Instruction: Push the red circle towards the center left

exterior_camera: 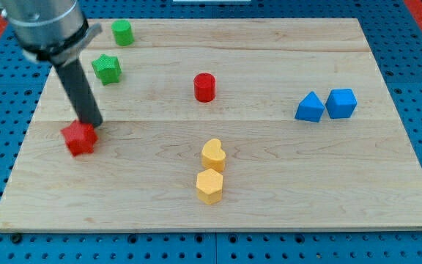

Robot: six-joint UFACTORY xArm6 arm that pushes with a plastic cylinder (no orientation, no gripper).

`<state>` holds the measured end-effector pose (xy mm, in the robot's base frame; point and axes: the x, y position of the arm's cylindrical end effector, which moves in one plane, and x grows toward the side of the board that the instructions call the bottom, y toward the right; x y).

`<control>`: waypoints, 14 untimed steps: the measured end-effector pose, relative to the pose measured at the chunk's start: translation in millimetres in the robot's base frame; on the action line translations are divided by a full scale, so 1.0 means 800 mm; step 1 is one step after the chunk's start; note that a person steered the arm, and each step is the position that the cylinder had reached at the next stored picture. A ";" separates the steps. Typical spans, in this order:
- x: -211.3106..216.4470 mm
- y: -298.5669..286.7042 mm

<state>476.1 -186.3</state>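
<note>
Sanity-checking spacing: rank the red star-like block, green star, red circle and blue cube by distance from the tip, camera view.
From my tip:
1. Red star-like block, right beside it, view's left.
2. Green star, above it.
3. Red circle, centre.
4. Blue cube, view's right.

The pale wooden worktop (284, 183) carries eight blocks: a green cylinder (122, 32) and green star (106, 68) toward eleven o'clock, and a red circle (204, 86) just off centre toward twelve. A red angular block (79, 138) sits at nine, a blue triangular block (310, 107) touches a blue cube (341, 103) at three, and a yellow heart (212, 155) meets a yellow hexagon (209, 186) at six.
</note>
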 end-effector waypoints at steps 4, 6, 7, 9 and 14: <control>-0.019 0.216; -0.096 0.231; -0.116 0.264; -0.153 0.241; -0.130 0.186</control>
<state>371.7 -37.6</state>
